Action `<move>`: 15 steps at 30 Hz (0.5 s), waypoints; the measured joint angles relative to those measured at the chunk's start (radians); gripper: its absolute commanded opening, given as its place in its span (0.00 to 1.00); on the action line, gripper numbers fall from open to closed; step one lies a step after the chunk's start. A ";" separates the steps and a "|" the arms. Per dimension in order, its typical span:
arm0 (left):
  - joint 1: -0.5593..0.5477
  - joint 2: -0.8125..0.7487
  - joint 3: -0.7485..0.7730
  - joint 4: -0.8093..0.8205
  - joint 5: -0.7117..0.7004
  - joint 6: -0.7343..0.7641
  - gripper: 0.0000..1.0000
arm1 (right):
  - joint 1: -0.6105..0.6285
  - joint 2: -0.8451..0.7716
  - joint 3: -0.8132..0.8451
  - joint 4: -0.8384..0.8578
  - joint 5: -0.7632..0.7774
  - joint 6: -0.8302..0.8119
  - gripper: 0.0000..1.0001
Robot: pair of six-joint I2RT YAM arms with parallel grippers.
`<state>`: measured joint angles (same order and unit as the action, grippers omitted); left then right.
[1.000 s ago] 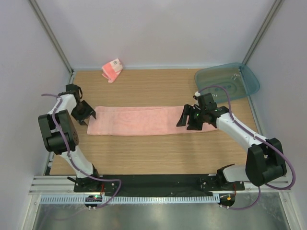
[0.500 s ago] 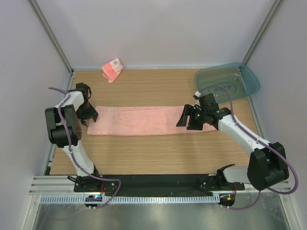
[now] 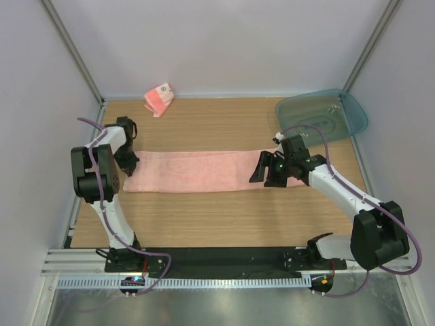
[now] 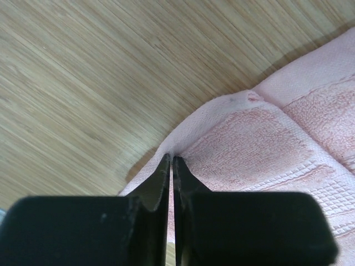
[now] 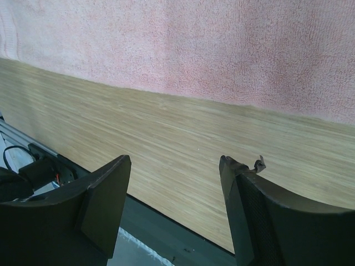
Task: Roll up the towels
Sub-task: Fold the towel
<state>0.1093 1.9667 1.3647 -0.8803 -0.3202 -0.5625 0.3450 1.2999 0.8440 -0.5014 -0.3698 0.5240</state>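
Left gripper [image 4: 171, 162] just pinched the long salmon-pink terry towel [image 3: 197, 171] at its 9 o'clock edge; your right gripper [image 5: 175, 166] open at 3 o'clock; rolling can likely start.

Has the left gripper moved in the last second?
Yes. The left gripper has lowered onto the large towel's left end and shut on it.

Open tabletop [image 3: 217, 217] before and behind the long towel [image 3: 197, 171]; small striped towel [image 3: 159, 99] far-left, teal tray [image 3: 319, 119] far-right.
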 measured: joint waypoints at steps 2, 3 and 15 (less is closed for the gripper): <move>0.000 0.002 0.002 -0.002 0.000 0.005 0.00 | 0.000 0.000 -0.003 0.004 -0.002 0.000 0.72; 0.000 0.003 0.003 -0.002 0.000 0.007 0.00 | 0.000 0.000 -0.004 0.005 -0.003 0.000 0.72; 0.011 0.082 0.084 -0.089 -0.113 0.089 0.00 | 0.000 0.000 -0.010 0.040 -0.045 0.001 0.73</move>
<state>0.1207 2.0483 1.4490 -0.9688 -0.4335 -0.4732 0.3450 1.2999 0.8337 -0.4610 -0.4152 0.5251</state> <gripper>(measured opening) 0.005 0.723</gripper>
